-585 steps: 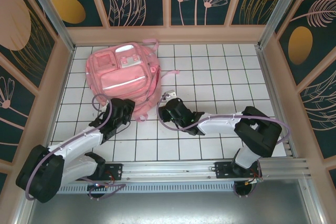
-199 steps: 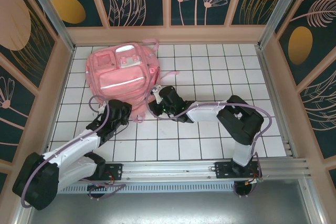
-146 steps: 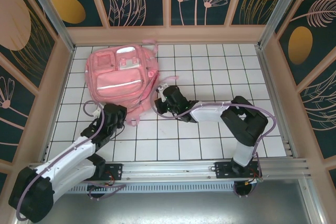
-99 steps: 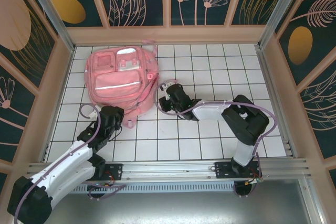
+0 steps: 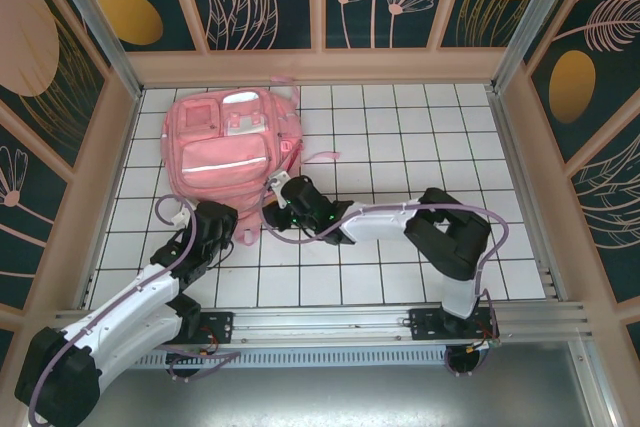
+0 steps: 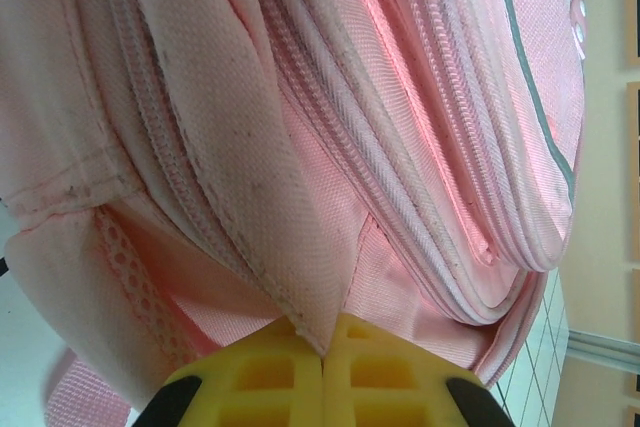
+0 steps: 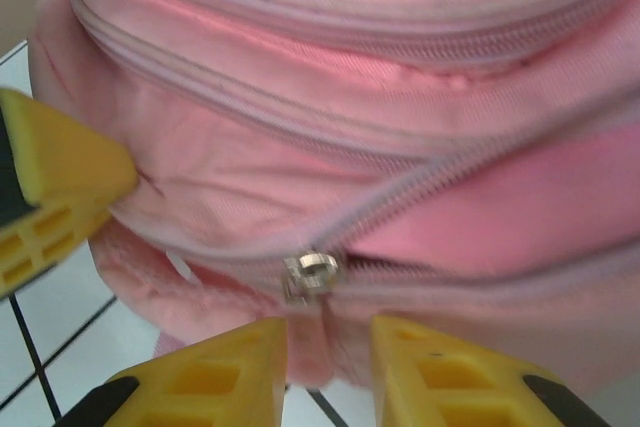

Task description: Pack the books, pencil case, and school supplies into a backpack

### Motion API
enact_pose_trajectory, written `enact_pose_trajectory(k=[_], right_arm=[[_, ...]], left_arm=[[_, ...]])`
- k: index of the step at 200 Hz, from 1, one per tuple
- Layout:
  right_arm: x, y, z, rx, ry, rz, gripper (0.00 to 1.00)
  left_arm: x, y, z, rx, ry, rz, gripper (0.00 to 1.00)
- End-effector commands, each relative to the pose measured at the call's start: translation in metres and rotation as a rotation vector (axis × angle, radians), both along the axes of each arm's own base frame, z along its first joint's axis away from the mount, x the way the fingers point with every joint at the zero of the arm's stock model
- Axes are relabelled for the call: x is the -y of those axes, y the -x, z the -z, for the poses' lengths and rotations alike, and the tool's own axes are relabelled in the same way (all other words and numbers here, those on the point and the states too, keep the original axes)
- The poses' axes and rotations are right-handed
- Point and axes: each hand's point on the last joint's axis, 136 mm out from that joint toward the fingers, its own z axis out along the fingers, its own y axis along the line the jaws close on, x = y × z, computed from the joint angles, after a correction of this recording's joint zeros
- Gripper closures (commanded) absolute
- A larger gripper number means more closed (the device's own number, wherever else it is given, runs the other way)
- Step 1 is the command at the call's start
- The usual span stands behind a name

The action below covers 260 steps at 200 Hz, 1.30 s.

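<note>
- We see the backpack (image 5: 232, 147) lying flat on the white tiled table (image 5: 420, 137). Its front pockets and pale strip face up, and a pink strap trails off its right side.
- The left gripper (image 5: 232, 229) sits at the backpack's near edge. Its yellow pads (image 6: 270, 377) are pressed together, with a fold of the pink fabric pinched between them.
- The right gripper (image 5: 280, 192) is against the backpack's near right corner, just beside the left one.
- Its yellow fingers (image 7: 225, 372) stand a little apart with a narrow gap between them, so we read it as loosened and not clamping.
- A small metal zipper pull (image 7: 312, 272) on the backpack sits just beyond that gap. We cannot tell whether either finger touches it.
- The zipper line at that pull looks partly open.
</note>
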Motion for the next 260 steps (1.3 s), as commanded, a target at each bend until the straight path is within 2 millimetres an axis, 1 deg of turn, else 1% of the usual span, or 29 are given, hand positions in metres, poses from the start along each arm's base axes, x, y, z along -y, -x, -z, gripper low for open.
enact_pose_trajectory(k=[1,20,41,56,73,92,128,147,151,158,168,179,187,199,225,235,260], right_arm=[[-0.006,-0.007,0.008,0.001,0.034,0.032,0.72],[-0.007,-0.007,0.016,-0.006,0.059,0.041,0.71],[-0.007,-0.007,0.02,0.011,0.089,0.063,0.66],[-0.006,-0.008,0.025,0.025,0.114,0.086,0.61],[-0.003,-0.01,0.029,0.037,0.137,0.111,0.6],[0.002,-0.013,0.034,0.05,0.162,0.142,0.59],[0.016,-0.01,0.044,0.057,0.18,0.158,0.58],[0.016,-0.01,0.047,0.073,0.188,0.156,0.61],[0.017,-0.011,0.047,0.078,0.191,0.159,0.63],[0.016,-0.013,0.047,0.087,0.194,0.163,0.68],[0.017,-0.016,0.047,0.101,0.2,0.176,0.74],[0.018,-0.018,0.044,0.114,0.199,0.188,0.84],[0.021,-0.02,0.04,0.125,0.193,0.202,0.88],[0.026,-0.021,0.036,0.135,0.183,0.214,1.0],[0.043,-0.027,0.028,0.151,0.182,0.257,1.0],[0.051,-0.033,0.026,0.144,0.18,0.283,1.0],[0.078,-0.052,0.029,0.112,0.189,0.349,1.0]], left_arm=[[0.004,-0.011,-0.023,0.08,0.014,0.005,1.0],[0.004,-0.011,-0.024,0.081,0.016,0.005,1.0],[0.004,-0.012,-0.024,0.083,0.017,0.005,1.0],[0.005,-0.012,-0.024,0.083,0.02,0.006,1.0],[0.005,-0.012,-0.024,0.083,0.02,0.005,1.0],[0.004,-0.011,-0.025,0.084,0.018,0.003,1.0],[0.002,-0.01,-0.027,0.091,0.016,-0.003,1.0],[0.002,-0.011,-0.026,0.089,0.017,-0.003,1.0],[0.003,-0.011,-0.026,0.088,0.02,-0.003,1.0],[0.003,-0.011,-0.026,0.088,0.021,-0.002,1.0],[0.003,-0.011,-0.026,0.086,0.021,0.001,1.0],[0.003,-0.011,-0.027,0.087,0.019,0.001,1.0],[0.002,-0.011,-0.027,0.085,0.015,-0.001,1.0],[0.001,-0.01,-0.027,0.086,0.01,-0.006,1.0],[-0.003,-0.008,-0.027,0.086,-0.003,-0.014,1.0],[-0.004,-0.007,-0.026,0.081,-0.011,-0.014,1.0],[-0.008,-0.003,-0.023,0.073,-0.025,-0.022,1.0]])
